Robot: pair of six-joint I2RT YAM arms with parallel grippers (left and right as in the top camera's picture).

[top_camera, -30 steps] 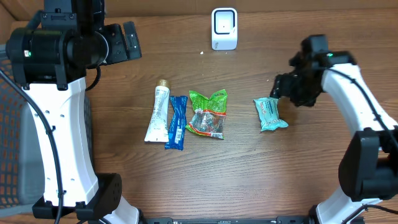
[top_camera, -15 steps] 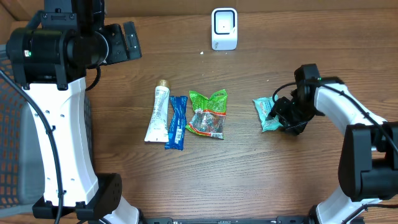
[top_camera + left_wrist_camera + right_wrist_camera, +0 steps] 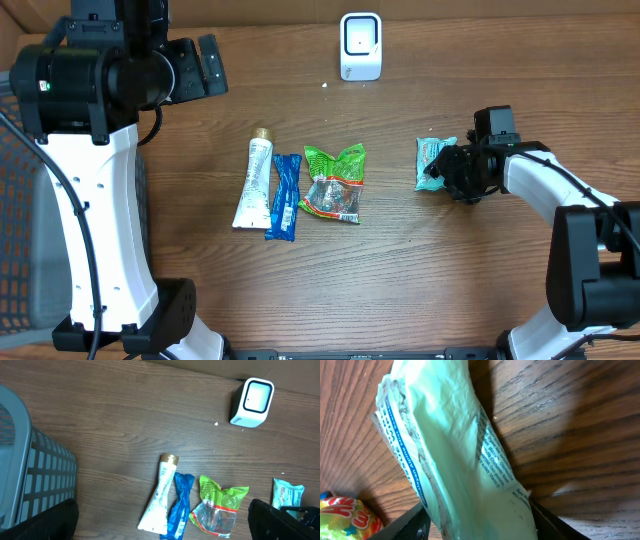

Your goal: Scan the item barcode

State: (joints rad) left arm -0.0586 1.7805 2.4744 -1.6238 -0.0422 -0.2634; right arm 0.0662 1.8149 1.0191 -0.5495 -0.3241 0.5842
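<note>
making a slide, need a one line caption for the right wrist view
Right gripper closing around a pale green packet, wooden table behind it.

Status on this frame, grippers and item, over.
Left gripper open, parked far left. Right gripper closing around mint packet. Nothing between packet and scanner.

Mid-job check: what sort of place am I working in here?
Likely a mock checkout bench: a white barcode scanner at the back of the wooden table, a white tube and mint-green packet as goods to scan, and a grey basket at left.
</note>
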